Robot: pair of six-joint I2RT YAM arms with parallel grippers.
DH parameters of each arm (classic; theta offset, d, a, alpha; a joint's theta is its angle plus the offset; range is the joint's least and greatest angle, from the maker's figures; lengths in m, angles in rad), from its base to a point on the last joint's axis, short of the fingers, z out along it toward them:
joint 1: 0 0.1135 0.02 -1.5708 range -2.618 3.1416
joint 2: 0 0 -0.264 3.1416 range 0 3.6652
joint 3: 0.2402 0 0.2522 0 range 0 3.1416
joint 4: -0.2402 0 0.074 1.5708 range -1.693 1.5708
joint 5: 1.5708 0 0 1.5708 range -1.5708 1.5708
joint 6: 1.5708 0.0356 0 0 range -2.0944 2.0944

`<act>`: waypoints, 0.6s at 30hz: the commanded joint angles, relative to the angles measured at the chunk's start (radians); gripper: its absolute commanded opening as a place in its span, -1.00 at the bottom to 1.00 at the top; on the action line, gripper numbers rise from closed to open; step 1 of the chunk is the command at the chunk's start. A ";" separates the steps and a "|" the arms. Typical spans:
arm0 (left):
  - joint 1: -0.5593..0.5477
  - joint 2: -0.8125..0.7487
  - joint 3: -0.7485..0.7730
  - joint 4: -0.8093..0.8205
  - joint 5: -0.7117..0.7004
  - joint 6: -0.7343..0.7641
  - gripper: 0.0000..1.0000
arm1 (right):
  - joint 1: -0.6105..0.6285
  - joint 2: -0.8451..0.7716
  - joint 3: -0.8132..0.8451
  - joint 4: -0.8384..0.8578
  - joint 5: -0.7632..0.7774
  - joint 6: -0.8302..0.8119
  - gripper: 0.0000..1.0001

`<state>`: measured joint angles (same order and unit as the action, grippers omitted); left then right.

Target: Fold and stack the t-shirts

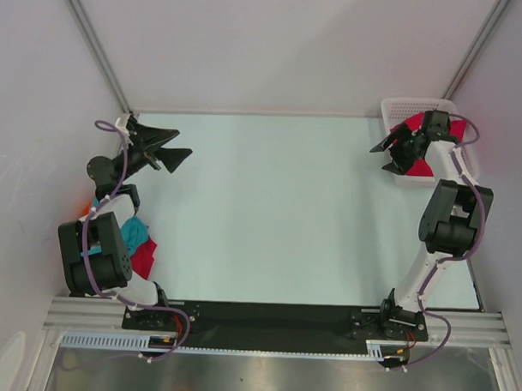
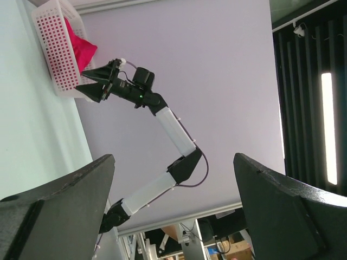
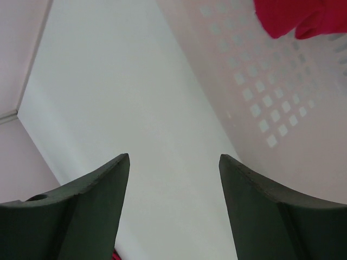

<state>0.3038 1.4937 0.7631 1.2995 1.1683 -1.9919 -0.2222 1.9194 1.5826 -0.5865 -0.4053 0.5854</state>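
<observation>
A crimson-red t-shirt (image 1: pixel 455 128) lies crumpled in the white mesh basket (image 1: pixel 396 107) at the far right corner. It also shows in the left wrist view (image 2: pixel 79 46) and the right wrist view (image 3: pixel 301 16). My right gripper (image 1: pixel 384 156) is open and empty, hanging just left of the basket, fingers (image 3: pixel 97 206) apart over bare table. Folded teal (image 1: pixel 134 232) and red (image 1: pixel 146 254) t-shirts lie stacked by the left arm's base, with an orange edge (image 1: pixel 87 208) behind the arm. My left gripper (image 1: pixel 183 143) is open and empty, raised at the far left.
The basket's mesh wall (image 3: pixel 260 97) is close on the right gripper's right side. The left wrist view looks across at the right arm (image 2: pixel 173 130) and basket (image 2: pixel 51 51). White walls enclose the table (image 1: pixel 277 213) on three sides.
</observation>
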 commanded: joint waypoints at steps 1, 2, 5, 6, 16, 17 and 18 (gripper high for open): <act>0.008 0.031 0.012 0.429 0.033 -0.151 0.93 | 0.050 -0.007 0.033 0.011 0.008 -0.001 0.46; 0.008 0.033 0.010 0.429 0.036 -0.150 0.93 | 0.056 0.003 0.033 0.013 0.019 -0.002 0.46; 0.009 0.033 0.007 0.429 0.044 -0.142 0.93 | 0.070 0.021 0.060 -0.010 0.060 -0.016 0.44; 0.009 0.031 0.007 0.429 0.044 -0.139 0.93 | 0.073 0.024 0.068 -0.018 0.069 -0.021 0.44; 0.009 0.014 0.019 0.429 0.021 -0.093 0.97 | 0.103 -0.046 0.237 -0.140 0.200 -0.076 0.43; 0.011 0.014 0.010 0.429 0.018 -0.085 0.99 | 0.109 -0.043 0.285 -0.160 0.227 -0.117 0.44; 0.009 0.014 0.005 0.429 0.014 -0.075 0.99 | 0.116 -0.039 0.307 -0.182 0.309 -0.142 0.44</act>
<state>0.3046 1.5303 0.7631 1.2991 1.1923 -1.9926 -0.1287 1.9404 1.7523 -0.6853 -0.2630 0.5411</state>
